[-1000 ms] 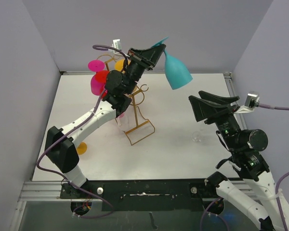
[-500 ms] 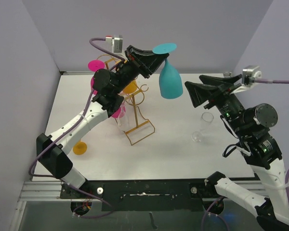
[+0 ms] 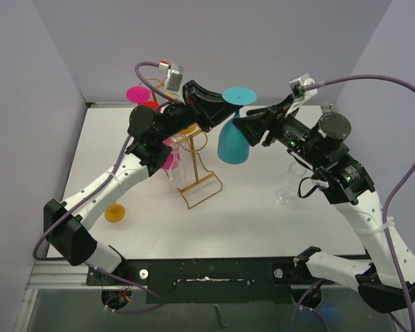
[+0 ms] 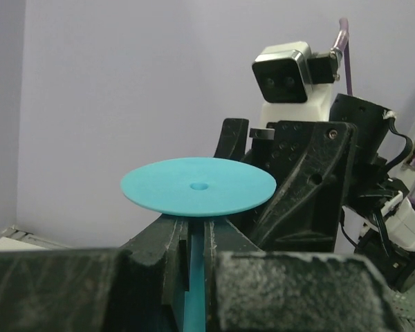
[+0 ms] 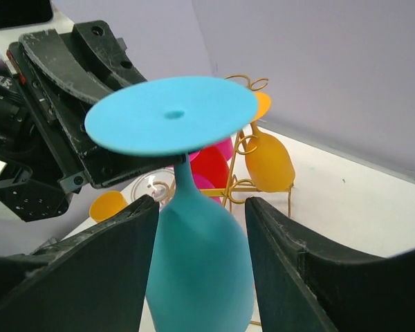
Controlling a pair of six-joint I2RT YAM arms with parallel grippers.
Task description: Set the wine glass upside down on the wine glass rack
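Pale lavender walls [image 3: 214, 41] close in on three sides of a matt white tabletop [image 3: 249, 221], and a ribbed aluminium rail [image 3: 55, 273] runs along its near edge, on the arm-base side of the gold-coloured thin wire wine glass rack [image 3: 205, 196]. The rack stands on the tabletop on its rectangular loop base, left of the table's middle. The white and black left arm [image 3: 111, 183] rises past the rack's left side and arches over its top. The right arm [image 3: 363, 207] reaches in from the rack's right. The teal plastic wine glass [image 3: 232, 145] hangs upside down in the air just right of the rack's upper hooks, apart from them. Its round foot is uppermost and its bowl points down over the tabletop. The left gripper [image 3: 225, 111] is clenched on the glass's thin stem directly beneath the foot, as its own wrist view shows. The right gripper [image 5: 202, 207] has its two black fingers spread on either side of the teal bowl; I cannot tell whether they press on it. On the rack's far-left hooks hang magenta glasses [image 3: 138, 93], a red glass [image 3: 149, 105] and an orange glass [image 5: 270, 162], all inverted. A clear glass [image 3: 285, 194] stands on the tabletop well to the rack's right, below the right arm. A small orange glass [image 3: 115, 212] sits on the tabletop to the rack's near left.
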